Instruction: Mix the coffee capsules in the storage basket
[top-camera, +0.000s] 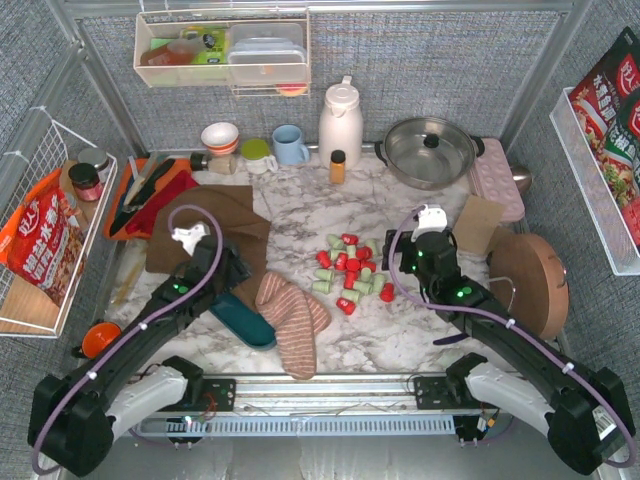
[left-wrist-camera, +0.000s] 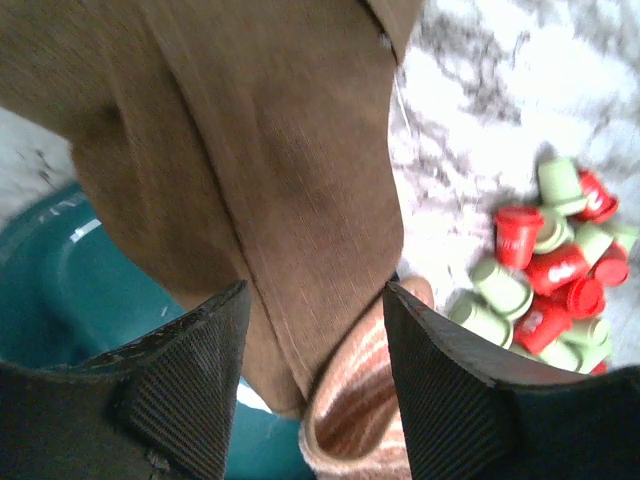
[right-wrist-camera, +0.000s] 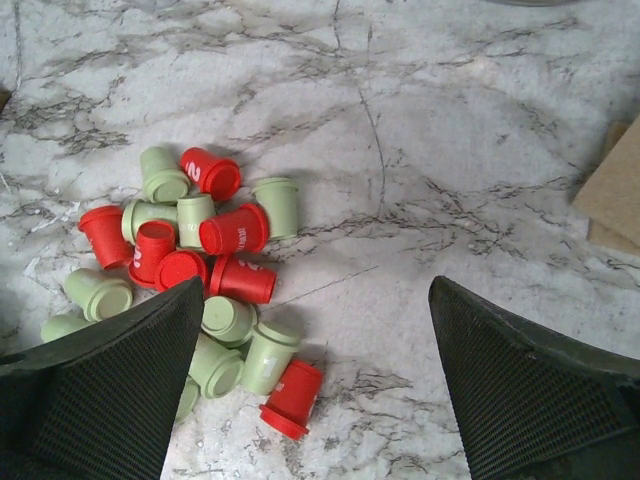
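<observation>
Red and mint green coffee capsules (top-camera: 350, 268) lie in a loose heap on the marble table, outside the storage basket (top-camera: 243, 320). The dark teal basket is partly covered by a brown cloth (top-camera: 225, 215) and a striped cloth (top-camera: 292, 315). My left gripper (top-camera: 235, 272) hovers over the brown cloth's lower corner. In the left wrist view its jaws (left-wrist-camera: 315, 295) stand apart around a fold of that brown cloth (left-wrist-camera: 280, 150), with the basket (left-wrist-camera: 60, 290) to the left and capsules (left-wrist-camera: 545, 280) to the right. My right gripper (right-wrist-camera: 315, 283) is open over bare marble just right of the capsules (right-wrist-camera: 200, 260).
At the back stand a white kettle (top-camera: 340, 122), a steel pot (top-camera: 430, 150), a black-capped orange bottle (top-camera: 338, 166) and a blue mug (top-camera: 290, 145). A round wooden board (top-camera: 535, 280) and a cardboard piece (top-camera: 478, 225) lie right of the right arm. An orange tray (top-camera: 150, 190) sits at the left.
</observation>
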